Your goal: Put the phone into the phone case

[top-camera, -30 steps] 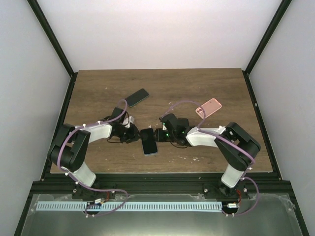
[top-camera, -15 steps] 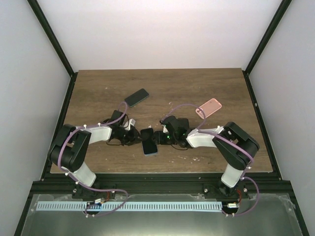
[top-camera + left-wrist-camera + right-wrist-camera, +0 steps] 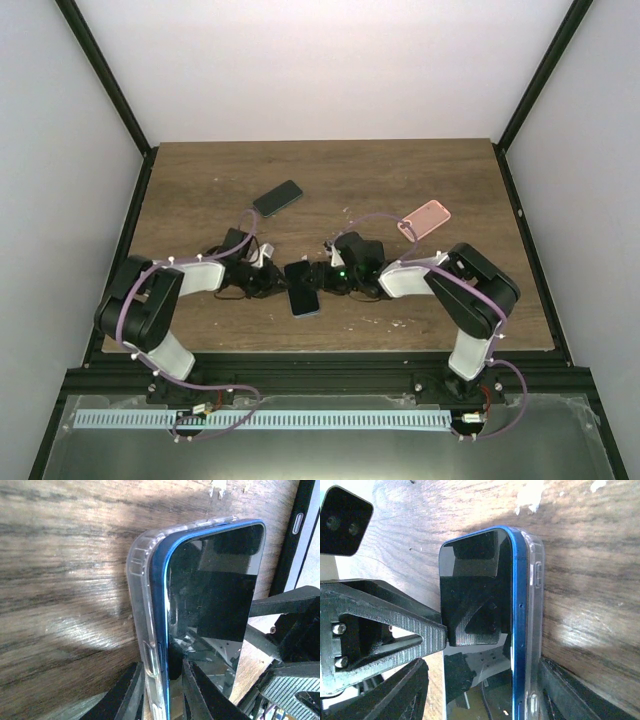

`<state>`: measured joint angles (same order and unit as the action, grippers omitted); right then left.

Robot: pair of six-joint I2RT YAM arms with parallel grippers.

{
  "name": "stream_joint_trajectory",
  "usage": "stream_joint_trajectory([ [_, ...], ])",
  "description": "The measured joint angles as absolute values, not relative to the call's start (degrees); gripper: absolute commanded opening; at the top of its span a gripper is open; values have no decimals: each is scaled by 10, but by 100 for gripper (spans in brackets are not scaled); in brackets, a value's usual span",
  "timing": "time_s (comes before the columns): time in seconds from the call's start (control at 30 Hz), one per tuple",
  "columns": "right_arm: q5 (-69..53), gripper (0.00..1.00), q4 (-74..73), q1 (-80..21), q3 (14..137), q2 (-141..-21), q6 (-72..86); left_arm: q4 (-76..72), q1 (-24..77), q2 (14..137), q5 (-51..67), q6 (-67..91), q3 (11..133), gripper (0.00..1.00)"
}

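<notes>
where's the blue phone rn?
Top view: the blue phone lies mid-table toward the near edge, between the left claw and the right claw. It rests in the clear case.

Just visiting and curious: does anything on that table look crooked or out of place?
Yes. The blue phone looks only partly seated in the clear case: along one long side its blue edge stands proud of the case wall instead of flush.

Blue phone (image 3: 215,605) in clear case (image 3: 142,595), flat on wood table (image 3: 60,580). L gripper (image 3: 162,672) pinches phone+case edge, btm of frame.
</notes>
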<state>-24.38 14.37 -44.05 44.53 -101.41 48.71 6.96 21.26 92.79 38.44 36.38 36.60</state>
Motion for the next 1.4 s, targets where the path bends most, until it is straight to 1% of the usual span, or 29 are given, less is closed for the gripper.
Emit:
stream_joint_trajectory([
  [0.17, -276, 59, 193, -433, 417, -1014, 525, 47, 210, 918, 397, 373, 343, 23],
  [0.3, -294, 59, 219, -430, 403, -1014, 549, 32, 209, 911, 404, 376, 328, 19],
  [0.4, -303, 59, 236, -428, 397, -1014, 565, 25, 207, 908, 405, 380, 320, 20],
  [0.7, -326, 58, 305, -427, 372, -1013, 596, 31, 206, 888, 408, 386, 307, 31],
  [0.9, -340, 58, 366, -425, 370, -1012, 614, 35, 206, 876, 409, 387, 302, 35],
  [1.07, -356, 58, 381, -425, 369, -1012, 620, 30, 206, 868, 416, 387, 291, 32],
  [1.3, -363, 58, 387, -424, 369, -1016, 620, 33, 206, 868, 416, 385, 291, 32],
  [1.4, -365, 54, 389, -423, 369, -1018, 620, 33, 206, 869, 416, 383, 291, 32],
])
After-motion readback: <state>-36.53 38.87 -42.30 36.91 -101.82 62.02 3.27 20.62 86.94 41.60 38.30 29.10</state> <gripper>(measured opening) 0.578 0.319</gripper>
